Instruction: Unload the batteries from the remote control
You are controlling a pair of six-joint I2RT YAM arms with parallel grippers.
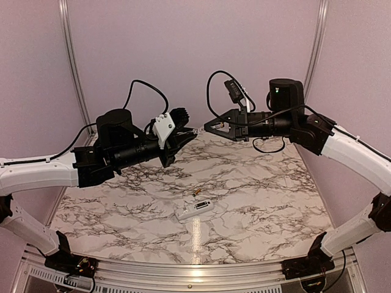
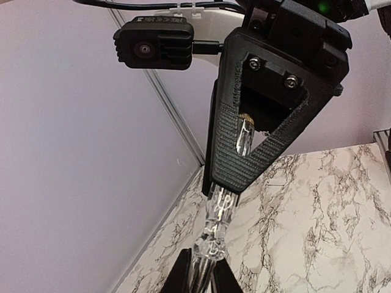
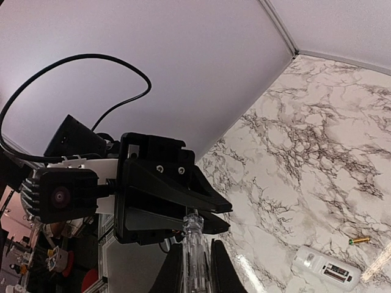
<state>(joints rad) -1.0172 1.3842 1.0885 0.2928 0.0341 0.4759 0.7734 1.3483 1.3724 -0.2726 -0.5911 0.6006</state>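
Nothing legible is showing. A line of print is running along the top of the black camera housing [image 2: 154, 41], upper left of the left wrist view (too small to read); the remote control [image 3: 325, 265], lower right in the right wrist view, is showing only blur.

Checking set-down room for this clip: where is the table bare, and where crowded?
Bare marble lies left of the remote control and right of it, out to both side edges. Crowded: mid-front, where the remote and a battery lie close together, and the air over the far edge, where left gripper and right gripper meet on the clear tool.
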